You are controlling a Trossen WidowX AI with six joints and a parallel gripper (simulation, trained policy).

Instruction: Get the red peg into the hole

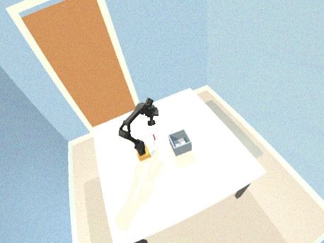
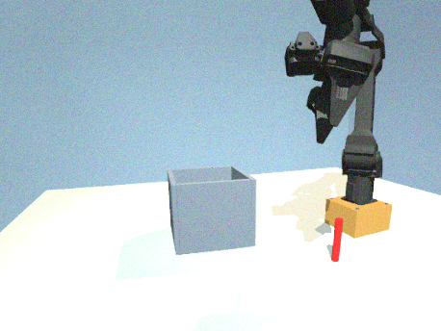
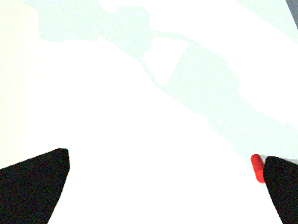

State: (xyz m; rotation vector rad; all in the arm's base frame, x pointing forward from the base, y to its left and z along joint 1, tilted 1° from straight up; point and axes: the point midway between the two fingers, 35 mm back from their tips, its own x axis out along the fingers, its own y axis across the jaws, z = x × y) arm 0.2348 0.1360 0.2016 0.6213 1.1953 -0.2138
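The red peg stands about upright on the table, in front of the arm's base in the exterior view. My gripper is wide open and empty, high above the table and the peg. In the wrist view the peg is at the lower right, partly hidden behind the right finger. The grey open box stands apart from the peg. In the top view a pale plate shows inside the box; its hole cannot be made out.
The arm's orange base block stands on the white table, close behind the peg in the exterior view. The box's raised walls stand on the other side of the peg. Shadows of the arm and box lie across the table.
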